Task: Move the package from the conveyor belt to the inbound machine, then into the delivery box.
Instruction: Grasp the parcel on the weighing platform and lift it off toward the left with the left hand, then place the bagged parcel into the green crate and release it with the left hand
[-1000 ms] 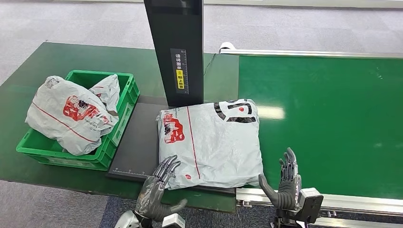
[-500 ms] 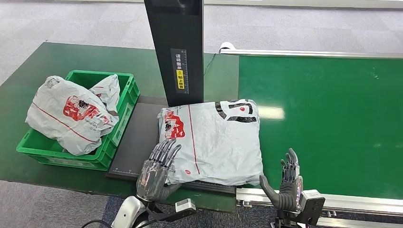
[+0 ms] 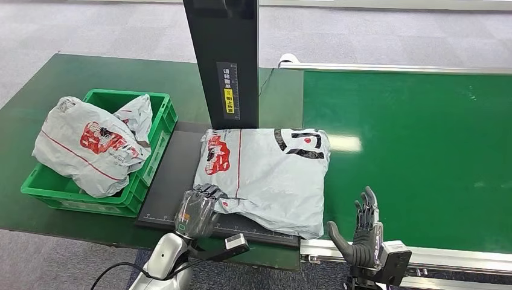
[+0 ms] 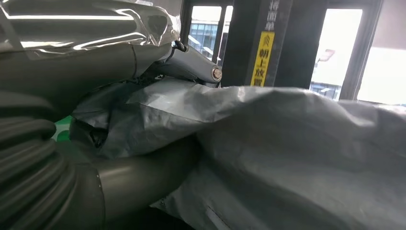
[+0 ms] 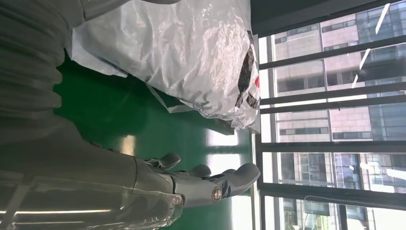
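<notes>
The grey package [image 3: 265, 175] with red and black print lies flat on the black platform [image 3: 175, 175] of the inbound machine, its right edge over the green conveyor belt [image 3: 422, 151]. My left hand [image 3: 196, 211] grips the package's near left corner, fingers curled over it. In the left wrist view the thumb [image 4: 119, 177] lies under a fold of the package [image 4: 287, 143] and the fingers [image 4: 191, 62] lie over it. My right hand [image 3: 361, 232] stands open at the belt's near edge, apart from the package [image 5: 182, 52]; its spread fingers [image 5: 210, 184] hold nothing.
The machine's dark column [image 3: 226, 60] rises just behind the package. A green crate [image 3: 127, 95] on the left holds other grey packages [image 3: 90, 145], heaped over its rim. The belt's metal rail [image 3: 447, 257] runs along the near right.
My left hand has moved in and curled onto the package's near left corner. The package has slid a little to the left on the platform. The right hand has stayed put.
</notes>
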Robot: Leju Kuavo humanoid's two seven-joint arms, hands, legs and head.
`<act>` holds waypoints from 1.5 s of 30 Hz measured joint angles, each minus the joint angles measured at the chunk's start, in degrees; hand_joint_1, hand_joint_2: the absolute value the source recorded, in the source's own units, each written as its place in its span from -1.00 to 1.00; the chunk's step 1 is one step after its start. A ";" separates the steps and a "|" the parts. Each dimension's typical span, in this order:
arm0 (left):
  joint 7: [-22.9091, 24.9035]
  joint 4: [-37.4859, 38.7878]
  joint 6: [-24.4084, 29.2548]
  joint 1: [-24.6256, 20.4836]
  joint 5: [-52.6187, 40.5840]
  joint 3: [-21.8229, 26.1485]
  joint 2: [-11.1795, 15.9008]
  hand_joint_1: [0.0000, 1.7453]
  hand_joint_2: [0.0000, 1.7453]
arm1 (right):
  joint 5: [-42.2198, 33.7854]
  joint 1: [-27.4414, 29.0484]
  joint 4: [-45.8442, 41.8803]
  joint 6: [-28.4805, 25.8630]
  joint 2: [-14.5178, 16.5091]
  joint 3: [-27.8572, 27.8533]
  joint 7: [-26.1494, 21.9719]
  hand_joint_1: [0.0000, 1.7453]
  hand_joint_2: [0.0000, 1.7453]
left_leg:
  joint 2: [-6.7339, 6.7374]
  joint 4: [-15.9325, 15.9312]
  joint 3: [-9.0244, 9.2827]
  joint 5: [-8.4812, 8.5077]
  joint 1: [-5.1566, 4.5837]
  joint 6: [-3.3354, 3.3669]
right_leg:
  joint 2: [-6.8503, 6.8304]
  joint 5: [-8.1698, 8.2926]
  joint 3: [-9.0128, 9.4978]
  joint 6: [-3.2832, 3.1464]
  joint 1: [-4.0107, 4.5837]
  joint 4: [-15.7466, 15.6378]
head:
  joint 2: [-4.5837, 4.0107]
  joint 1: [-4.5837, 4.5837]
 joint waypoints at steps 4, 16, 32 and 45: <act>-1.55 1.97 -0.18 -0.65 2.18 0.23 0.01 1.00 1.00 | 0.02 -0.04 -0.50 0.33 0.38 -0.75 0.00 -1.00 1.00 | 0.00 0.00 -0.01 0.00 0.00 0.00 | 0.00 0.00 0.00 0.00 0.00 0.00 | 0.00 -0.01; 0.71 -10.41 -3.47 -1.15 -0.88 0.19 2.97 1.00 1.00 | -0.03 -0.06 -1.03 0.89 0.76 -2.69 0.01 -1.00 1.00 | 0.00 0.00 -0.01 0.02 0.01 0.00 | 0.00 0.00 0.00 0.00 0.01 0.01 | 0.00 0.01; 2.87 -27.69 -8.38 -20.81 3.30 4.69 17.68 1.00 1.00 | -1.50 -0.06 -1.49 -0.34 0.14 -3.88 0.00 -1.00 1.00 | 0.00 0.00 0.00 0.13 0.03 -0.05 | 0.00 0.06 0.00 -0.07 0.05 0.07 | 0.00 0.01; 4.96 -22.55 -8.26 -40.39 0.99 13.10 26.00 1.00 1.00 | -2.02 -1.51 -1.22 -0.89 -0.11 -3.54 0.01 -1.00 1.00 | 0.05 0.00 0.00 0.14 0.04 -0.06 | 0.03 0.06 -0.03 -0.07 0.06 0.09 | 0.00 0.01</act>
